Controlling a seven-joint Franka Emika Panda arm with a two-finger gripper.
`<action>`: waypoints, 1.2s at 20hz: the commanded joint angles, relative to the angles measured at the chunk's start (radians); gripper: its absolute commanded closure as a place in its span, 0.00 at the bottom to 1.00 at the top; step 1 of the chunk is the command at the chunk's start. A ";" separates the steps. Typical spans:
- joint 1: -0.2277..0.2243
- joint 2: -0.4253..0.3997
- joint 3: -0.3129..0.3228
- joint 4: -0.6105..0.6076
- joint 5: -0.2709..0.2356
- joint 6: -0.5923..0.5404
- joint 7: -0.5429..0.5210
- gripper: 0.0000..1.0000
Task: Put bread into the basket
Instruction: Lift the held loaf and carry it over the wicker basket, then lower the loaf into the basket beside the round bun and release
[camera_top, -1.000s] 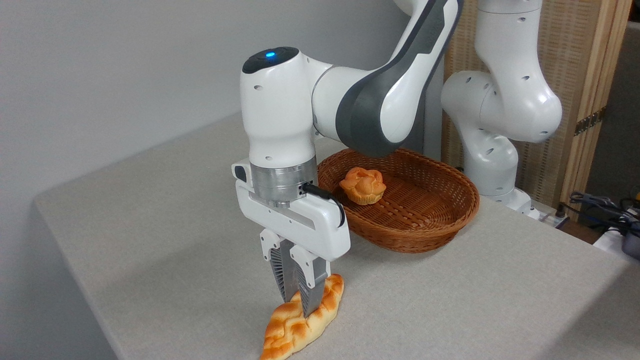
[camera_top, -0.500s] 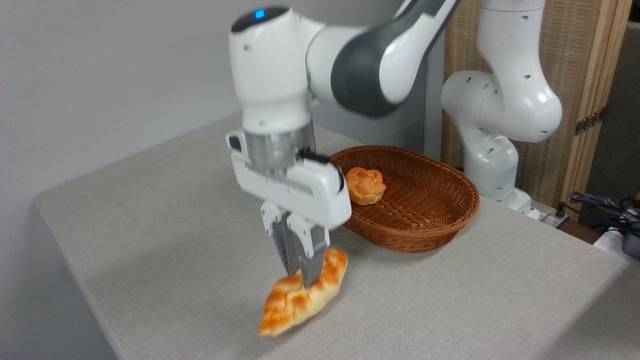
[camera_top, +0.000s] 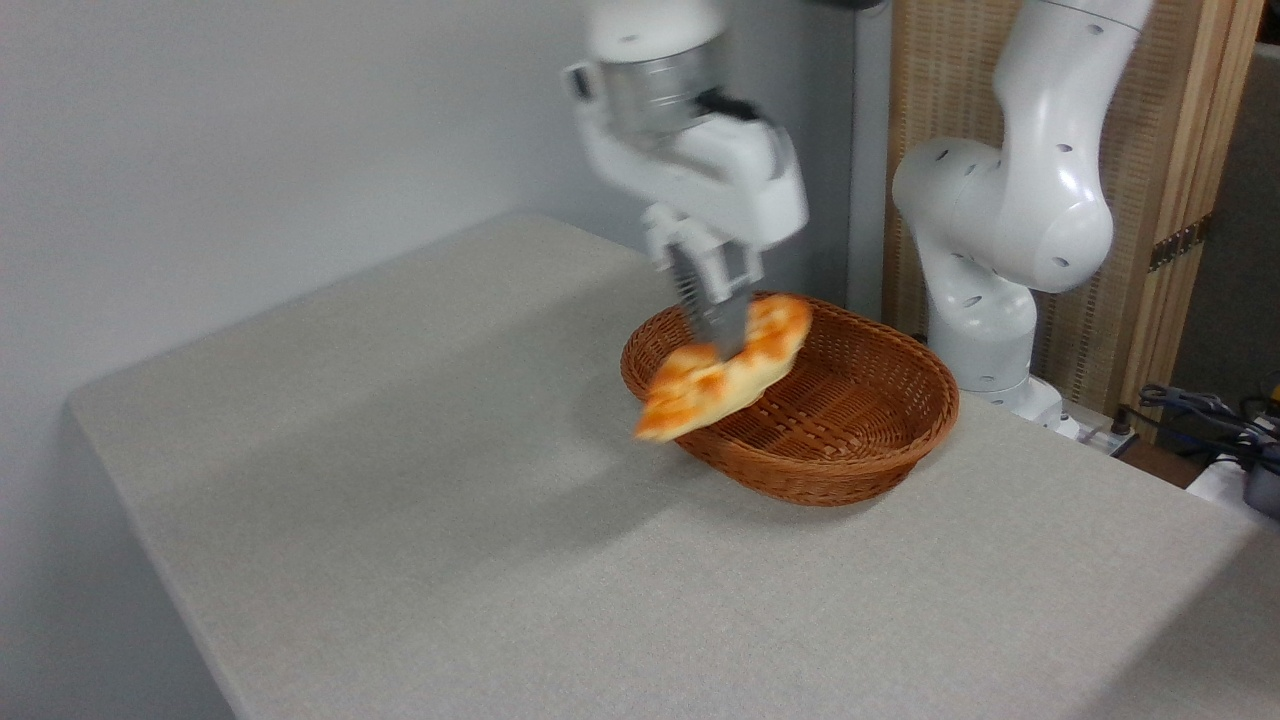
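Bread (camera_top: 745, 372) now aloft over basket (camera_top: 860, 440), between clamped jaws.

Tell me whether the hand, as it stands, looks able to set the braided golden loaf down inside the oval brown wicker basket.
Probably yes. The hand grips the braided loaf in the air at the wicker basket's near-left rim, and the visible weave looks bare.

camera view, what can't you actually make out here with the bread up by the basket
- Claw and bread: motion-blurred in the camera view, so the braid and the exact grip line are smeared.
- Basket floor on its left side: covered by the hanging bread, so anything lying there cannot be seen.
- Upper arm: cut off by the top edge.
- Whether the bread is over the basket or in front of its rim: one view cannot settle it.
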 joint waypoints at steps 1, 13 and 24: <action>-0.052 -0.108 0.034 -0.110 0.013 -0.112 0.047 0.94; -0.071 -0.059 0.047 -0.239 0.018 -0.012 0.050 0.00; -0.060 0.015 0.048 -0.038 -0.048 -0.031 0.026 0.00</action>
